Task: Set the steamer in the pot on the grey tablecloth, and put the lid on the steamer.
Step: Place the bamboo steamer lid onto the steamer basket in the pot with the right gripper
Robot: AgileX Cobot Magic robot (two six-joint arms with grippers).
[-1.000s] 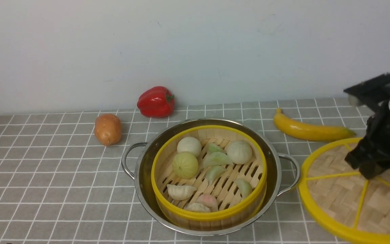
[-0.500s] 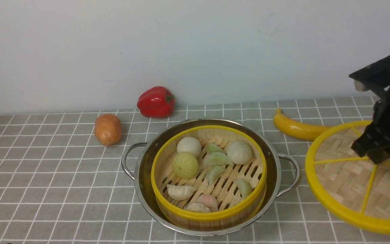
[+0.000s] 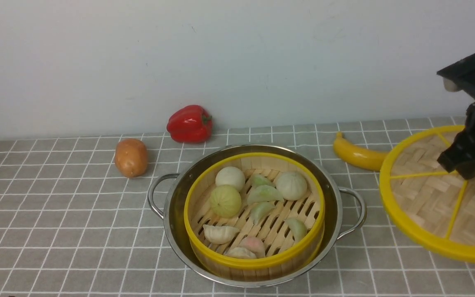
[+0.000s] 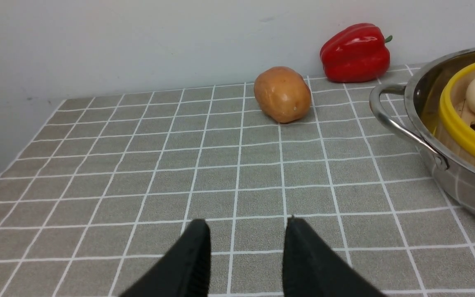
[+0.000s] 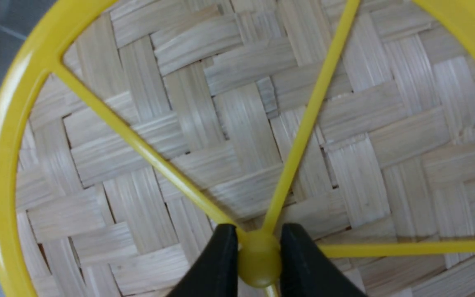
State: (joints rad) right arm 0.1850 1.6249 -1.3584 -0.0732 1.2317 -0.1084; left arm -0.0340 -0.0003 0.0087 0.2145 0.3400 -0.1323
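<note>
The steamer point(image 3: 274, 231), holding pale dumplings and buns, sits inside the steel pot point(image 3: 331, 206) on the grey tablecloth point(image 3: 56, 214). At the far right the woven lid point(image 3: 427, 198) hangs tilted above the cloth. My right gripper point(image 3: 468, 169) is shut on its yellow central hub, and the right wrist view shows both fingers pinching that hub point(image 5: 259, 258) over the lid's weave point(image 5: 221, 123). My left gripper point(image 4: 246, 243) is open and empty, low over the cloth to the left of the pot point(image 4: 423, 95) and the steamer's rim point(image 4: 464, 132). It is out of the front view.
A red pepper point(image 3: 190, 123) and a potato point(image 3: 131, 157) lie behind and left of the pot near the wall. A banana point(image 3: 357, 156) lies behind right, partly hidden by the lid.
My right gripper has risen and drifted right with the lid, which now hangs higher and hides more of the banana. The pot, the steamer and the left gripper have not moved.
</note>
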